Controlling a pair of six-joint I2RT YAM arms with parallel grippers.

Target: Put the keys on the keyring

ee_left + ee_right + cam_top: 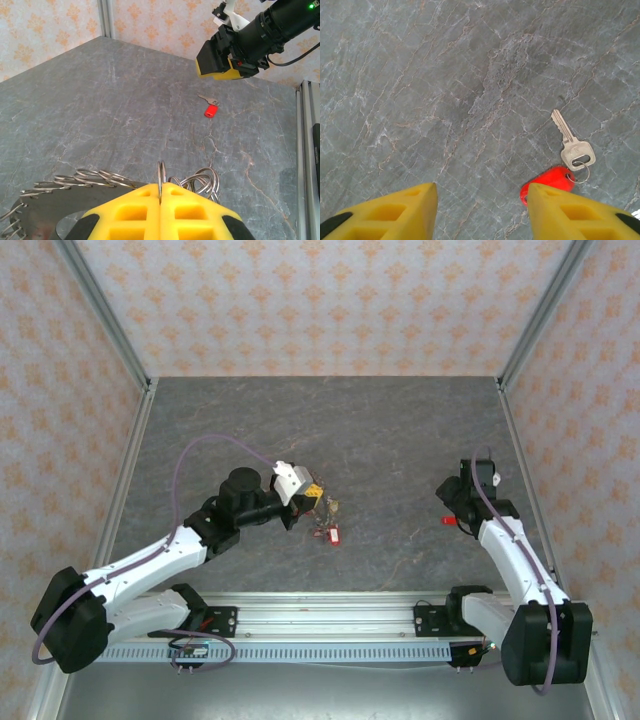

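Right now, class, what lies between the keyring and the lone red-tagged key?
Bare table, seen in the left wrist view between keyring and red-tagged key.

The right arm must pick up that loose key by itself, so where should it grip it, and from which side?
Probably the red tag: it looks thicker than the flat key lying on the table. Come straight down with the open right gripper, fingers across the tag's narrow width.

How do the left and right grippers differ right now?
The left gripper is shut, pinching a wire loop of the keyring; the right gripper is open and holds nothing. The left gripper is at the keyring; the right gripper hangs over the table beside a red-tagged key. Both have yellow fingers.
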